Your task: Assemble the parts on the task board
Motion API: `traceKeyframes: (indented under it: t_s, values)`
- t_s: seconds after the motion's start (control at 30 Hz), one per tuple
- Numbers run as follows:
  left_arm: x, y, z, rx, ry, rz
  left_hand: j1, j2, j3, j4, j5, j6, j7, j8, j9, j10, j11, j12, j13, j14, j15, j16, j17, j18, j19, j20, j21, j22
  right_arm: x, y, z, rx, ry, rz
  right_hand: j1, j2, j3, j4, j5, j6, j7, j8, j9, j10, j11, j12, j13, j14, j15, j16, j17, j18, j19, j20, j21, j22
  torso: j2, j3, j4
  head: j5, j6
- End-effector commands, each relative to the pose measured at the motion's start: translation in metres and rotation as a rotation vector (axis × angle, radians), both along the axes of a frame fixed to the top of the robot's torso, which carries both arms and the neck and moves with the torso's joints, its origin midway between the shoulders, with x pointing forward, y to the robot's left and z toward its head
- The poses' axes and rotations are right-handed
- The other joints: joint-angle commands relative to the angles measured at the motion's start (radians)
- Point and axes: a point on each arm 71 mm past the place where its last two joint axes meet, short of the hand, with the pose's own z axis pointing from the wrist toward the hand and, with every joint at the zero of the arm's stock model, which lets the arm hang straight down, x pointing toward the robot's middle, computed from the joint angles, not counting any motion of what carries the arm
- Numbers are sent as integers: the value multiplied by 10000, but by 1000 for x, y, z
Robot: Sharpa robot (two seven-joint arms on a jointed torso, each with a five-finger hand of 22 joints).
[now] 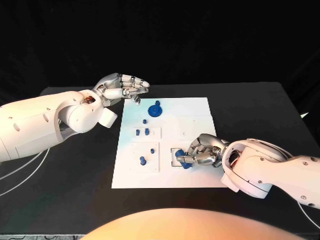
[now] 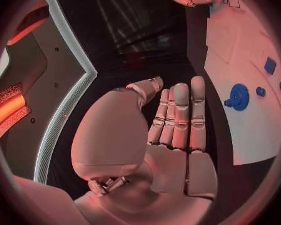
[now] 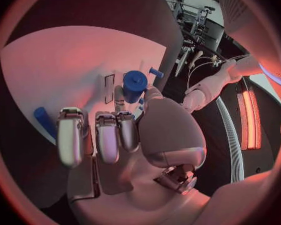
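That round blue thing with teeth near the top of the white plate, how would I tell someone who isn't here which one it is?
Start at the white task board in the middle of the black table. Go to its far left corner, close to the left hand hovering at that edge. There lies the blue gear: a flat toothed disc, far wider than the small blue pegs nearer the robot.

No legible text, label, brand, number or sign anywhere.
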Motion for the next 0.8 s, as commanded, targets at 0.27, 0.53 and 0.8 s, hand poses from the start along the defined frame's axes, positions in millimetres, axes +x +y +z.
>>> traceKeyframes:
  t_s: [0.27,0.53,0.8]
  values:
    - [-1,-2,0,-130,63,-216,-35,112,-73,52,45,-10,30,23,5,-58,15,3,-21,-48,50,-53,-9,65,74,10,-45,-14,4,-1,-1,-486,-662,-144,-96,42,-54,-9,-58,523,-536,104,23,483,-96,-40,1913,918,-94,-34,2044,-97,616,-58,-52,2113,10,11,-9,49,27]
    - [-1,-2,0,-124,59,-195,-35,112,-73,52,45,-10,30,23,5,-58,15,3,-21,-48,50,-53,-9,65,74,10,-45,-14,6,1,0,-541,-995,-107,-95,44,-57,-10,-54,524,-538,110,25,484,-99,-38,1914,920,-96,-30,2054,-99,620,-59,-40,2117,14,6,1,85,25]
    - [-1,-1,1,-116,61,-177,-35,112,-73,52,45,-10,30,23,5,-58,15,3,-21,-48,50,-53,-9,65,74,10,-45,-14,7,6,2,-310,-1253,-77,-116,30,-86,-3,-66,524,-540,128,31,489,-102,-35,1919,920,-100,-31,2052,-103,626,-63,-21,2126,8,2,3,135,24]
